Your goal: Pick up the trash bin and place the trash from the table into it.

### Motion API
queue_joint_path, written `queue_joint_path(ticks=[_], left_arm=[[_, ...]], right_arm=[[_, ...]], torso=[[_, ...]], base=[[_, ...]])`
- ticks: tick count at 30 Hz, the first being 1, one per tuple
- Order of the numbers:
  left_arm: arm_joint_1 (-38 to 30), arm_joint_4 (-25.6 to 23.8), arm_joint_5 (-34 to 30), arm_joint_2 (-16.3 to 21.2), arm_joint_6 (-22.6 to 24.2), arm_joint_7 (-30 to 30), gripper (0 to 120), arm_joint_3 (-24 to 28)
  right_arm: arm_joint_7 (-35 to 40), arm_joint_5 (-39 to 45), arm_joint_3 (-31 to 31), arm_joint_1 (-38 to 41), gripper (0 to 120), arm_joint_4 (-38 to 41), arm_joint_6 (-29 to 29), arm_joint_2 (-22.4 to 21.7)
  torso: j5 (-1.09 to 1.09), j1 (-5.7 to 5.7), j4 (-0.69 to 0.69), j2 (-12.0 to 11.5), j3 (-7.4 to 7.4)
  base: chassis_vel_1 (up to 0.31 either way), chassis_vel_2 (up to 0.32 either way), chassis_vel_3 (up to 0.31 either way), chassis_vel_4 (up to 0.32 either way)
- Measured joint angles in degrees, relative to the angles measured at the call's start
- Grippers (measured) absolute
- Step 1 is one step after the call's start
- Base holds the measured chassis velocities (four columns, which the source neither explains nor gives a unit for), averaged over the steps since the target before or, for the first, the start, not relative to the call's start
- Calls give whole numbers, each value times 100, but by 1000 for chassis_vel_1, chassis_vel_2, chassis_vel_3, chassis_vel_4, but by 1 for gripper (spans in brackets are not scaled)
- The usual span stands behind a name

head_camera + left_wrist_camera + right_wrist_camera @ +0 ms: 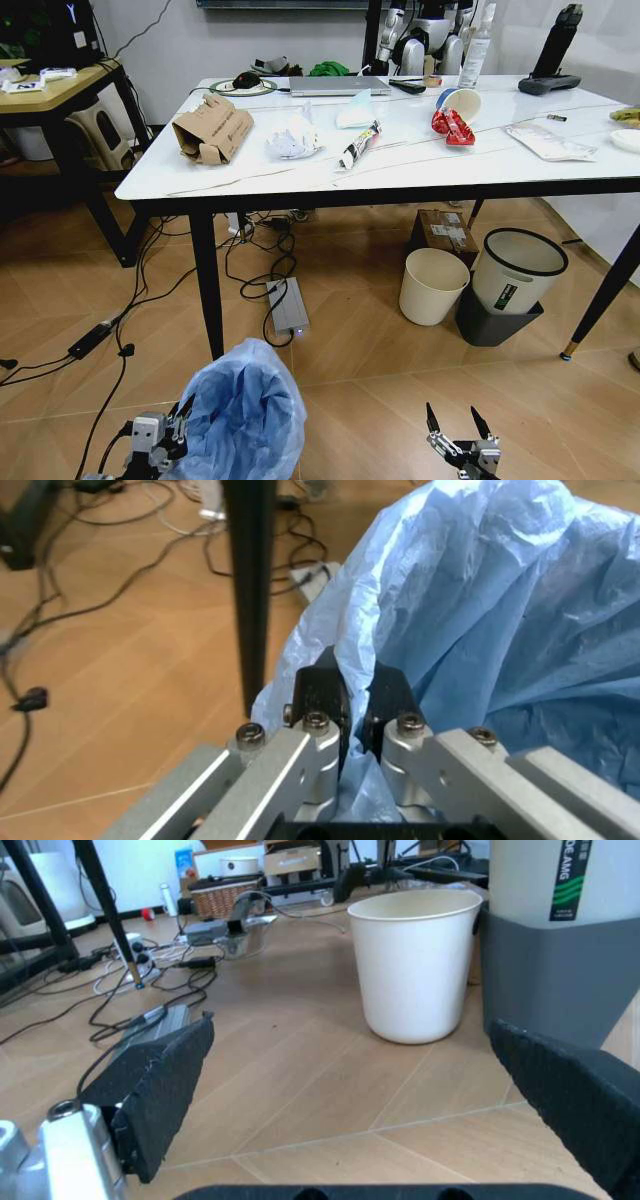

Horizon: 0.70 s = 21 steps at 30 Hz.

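Head view | left gripper point(352, 705) pinching trash bin point(245, 415) bag | right gripper point(455, 425) spread

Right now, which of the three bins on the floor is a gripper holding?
The trash bin with the puffy light-blue bag: the left gripper is pinched on its bag. The cream bin and the grey bin stand untouched under the table.

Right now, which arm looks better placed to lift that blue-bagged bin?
Left. Its tool is already pinched on the trash bin's bag edge; the right tool hangs open and apart from it.
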Motion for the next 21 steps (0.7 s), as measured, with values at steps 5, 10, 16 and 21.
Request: queue_joint_path(ticks=[5,10,16,21], left_arm=[[-94,147,319,-73,-37,53,0,322],[-115,201,522,-223,-134,102,0,474],[-90,182,570,-304,-223,189,0,481],[-57,159,584,-375,-296,287,0,447]], right_arm=[[0,-40,-4,-10,100,23,3,89],[0,-81,-27,-29,100,48,1,71],[1,-94,-40,-28,100,55,-10,24],[1,-93,-64,-29,100,50,-6,6]], torso=[[-1,0,0,0,0],[0,0,1,0,0],[1,4,1,14,10],[1,42,1,151,107]], base=[[0,0,0,0],[0,0,0,0],[0,0,0,0],[0,0,0,0]])
